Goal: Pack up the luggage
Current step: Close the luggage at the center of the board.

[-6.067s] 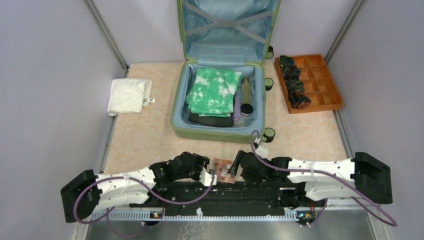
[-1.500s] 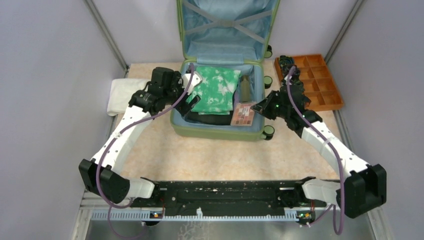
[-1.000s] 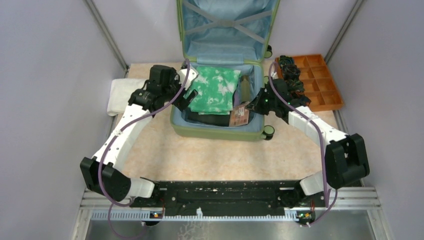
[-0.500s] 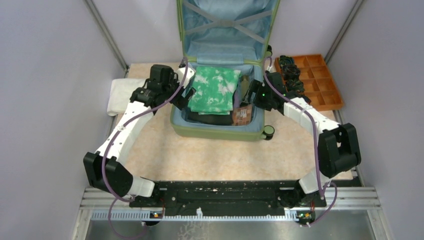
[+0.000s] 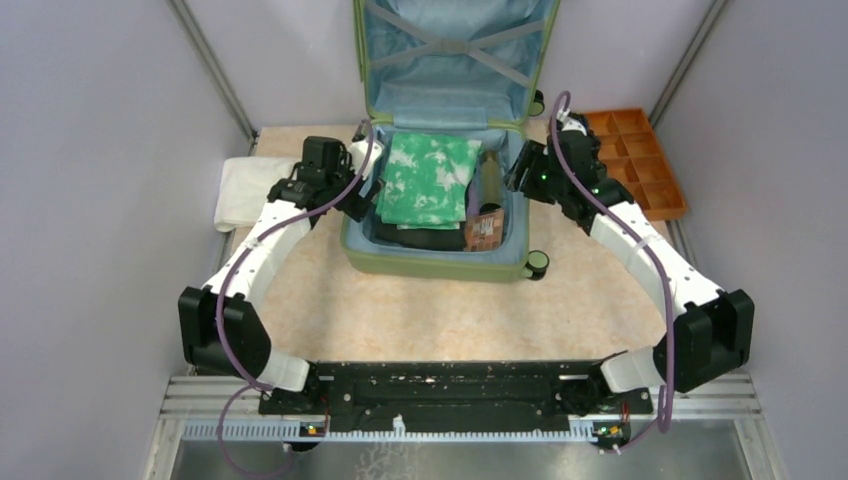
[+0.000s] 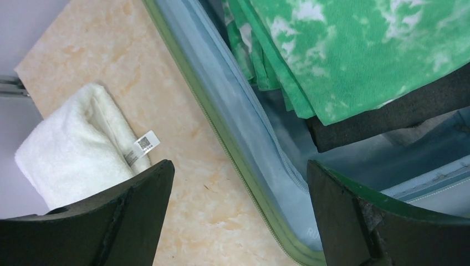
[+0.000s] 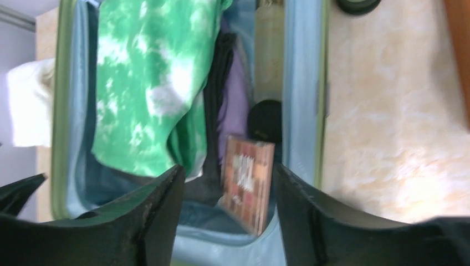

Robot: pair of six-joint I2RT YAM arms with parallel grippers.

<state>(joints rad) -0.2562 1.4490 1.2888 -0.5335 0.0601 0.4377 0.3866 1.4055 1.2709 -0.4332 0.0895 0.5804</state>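
The light-green luggage (image 5: 430,265) lies open at the back, with its blue-lined lid (image 5: 455,60) standing up. Inside are a green tie-dye cloth (image 5: 428,178), dark clothes, an olive bottle (image 5: 490,180) and a brown patterned box (image 5: 484,230) leaning in the right front corner. My left gripper (image 5: 362,200) is open and empty over the left rim. In the left wrist view the left gripper (image 6: 238,183) straddles that rim (image 6: 221,127). My right gripper (image 5: 512,178) is open and empty above the right side. The right wrist view shows the right gripper (image 7: 227,169) and the box (image 7: 246,180) below it, apart from the fingers.
A folded white towel (image 5: 235,195) lies left of the luggage and also shows in the left wrist view (image 6: 72,155). An orange compartment tray (image 5: 650,170) with dark items stands at the right. A luggage wheel (image 5: 538,263) sticks out at the front right. Grey walls close both sides.
My right gripper carried the patterned box into the luggage, let it go in the right front corner, then rose and drew back. My left gripper opened wider and moved up to the left rim.
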